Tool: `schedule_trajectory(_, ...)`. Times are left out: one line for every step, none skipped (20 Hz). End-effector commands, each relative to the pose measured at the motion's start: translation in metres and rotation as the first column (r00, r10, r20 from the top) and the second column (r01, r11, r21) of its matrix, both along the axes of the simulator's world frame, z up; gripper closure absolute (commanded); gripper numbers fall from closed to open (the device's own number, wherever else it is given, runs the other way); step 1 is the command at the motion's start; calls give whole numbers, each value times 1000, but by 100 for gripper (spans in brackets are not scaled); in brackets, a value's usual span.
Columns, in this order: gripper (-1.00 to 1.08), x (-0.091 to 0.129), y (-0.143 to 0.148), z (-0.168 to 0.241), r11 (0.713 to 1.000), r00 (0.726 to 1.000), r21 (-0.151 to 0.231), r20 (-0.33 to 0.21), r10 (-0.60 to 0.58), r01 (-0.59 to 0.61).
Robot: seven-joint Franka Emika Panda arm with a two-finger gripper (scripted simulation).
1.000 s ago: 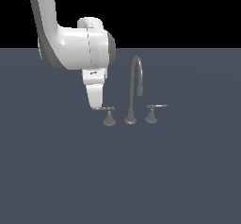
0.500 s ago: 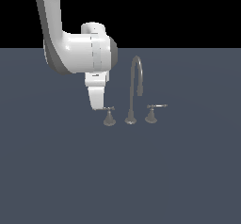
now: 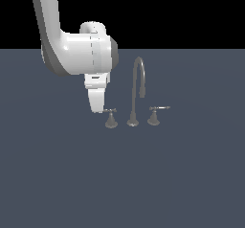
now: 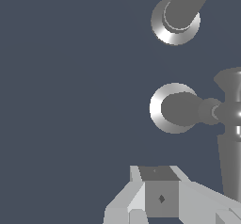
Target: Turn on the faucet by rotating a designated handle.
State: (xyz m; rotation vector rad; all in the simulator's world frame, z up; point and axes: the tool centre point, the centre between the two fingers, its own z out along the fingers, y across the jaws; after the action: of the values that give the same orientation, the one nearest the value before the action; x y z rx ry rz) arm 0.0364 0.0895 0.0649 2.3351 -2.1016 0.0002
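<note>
Handle [image 3: 110, 111] just beside end effector [image 3: 97, 108] (touching?)

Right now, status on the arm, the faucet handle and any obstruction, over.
White gripper low beside thin grey left lever handle, jaw state unreadable. Contact not confirmed. Grey gooseneck faucet upright. Nothing between gripper and handle.

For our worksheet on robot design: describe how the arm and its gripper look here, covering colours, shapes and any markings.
The arm is glossy white, built from thick rounded segments with darker grey bands at the joints and a faint dashed seam line on the wrist housing. The gripper is a white tapering block; in the wrist view it looks pale grey and angular, with a small dark diamond mark. No cables show.
</note>
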Motion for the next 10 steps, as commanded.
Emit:
schedule_trajectory(108, -8, 3, 0, 1000, 1000, 0, 0, 1, -1)
schedule_trajectory(108, -11, 4, 0, 1000, 1000, 0, 0, 1, -1)
schedule_trajectory(108, -14, 5, 0, 1000, 1000, 0, 0, 1, -1)
schedule_trajectory(108, -17, 6, 0, 1000, 1000, 0, 0, 1, -1)
schedule_trajectory(108, -21, 7, 0, 1000, 1000, 0, 0, 1, -1)
schedule_trajectory(108, -24, 8, 0, 1000, 1000, 0, 0, 1, -1)
schedule_trajectory(108, -27, 9, 0, 1000, 1000, 0, 0, 1, -1)
schedule_trajectory(108, -31, 10, 0, 1000, 1000, 0, 0, 1, -1)
schedule_trajectory(108, -31, 10, 0, 1000, 1000, 0, 0, 1, -1)
schedule_trajectory(108, -22, 12, 3, 1000, 1000, 4, 14, 3, -3)
